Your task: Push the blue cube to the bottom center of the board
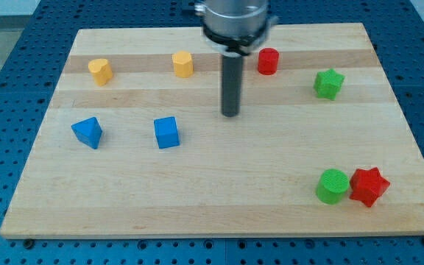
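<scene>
The board (219, 213) is pale wood with faint lengthwise grain bands, on a blue perforated table (6, 88). The cube (166, 132) and triangular block (87, 132) are blue. Two blocks (100, 71) (183, 64) are yellow-orange. One cylinder (268, 61) is red, as is the star (368, 186). The other star (328, 83) and cylinder (333, 185) are green. My tip (230, 114) is dark grey.

Two yellow blocks (100, 71) (183, 64), two blue (87, 132) (166, 132), two red (268, 61) (368, 186), two green (328, 83) (333, 185); eight blocks altogether.
</scene>
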Robot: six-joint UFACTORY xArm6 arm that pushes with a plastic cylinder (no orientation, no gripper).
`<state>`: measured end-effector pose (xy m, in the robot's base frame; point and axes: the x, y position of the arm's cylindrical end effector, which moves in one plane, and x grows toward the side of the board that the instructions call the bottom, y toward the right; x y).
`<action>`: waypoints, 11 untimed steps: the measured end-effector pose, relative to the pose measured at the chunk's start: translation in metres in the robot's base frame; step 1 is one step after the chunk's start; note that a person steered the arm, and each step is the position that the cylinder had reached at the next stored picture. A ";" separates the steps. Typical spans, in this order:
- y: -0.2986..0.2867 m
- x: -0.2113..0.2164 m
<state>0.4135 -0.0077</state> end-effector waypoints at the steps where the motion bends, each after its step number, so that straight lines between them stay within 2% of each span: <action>1: -0.095 0.024; 2: -0.115 0.074; 3: -0.057 0.097; 4: -0.051 0.087; 5: -0.077 0.062; 6: -0.042 0.058; 8: 0.080 0.103; 9: 0.084 0.103; 10: 0.062 0.055; 11: 0.022 0.067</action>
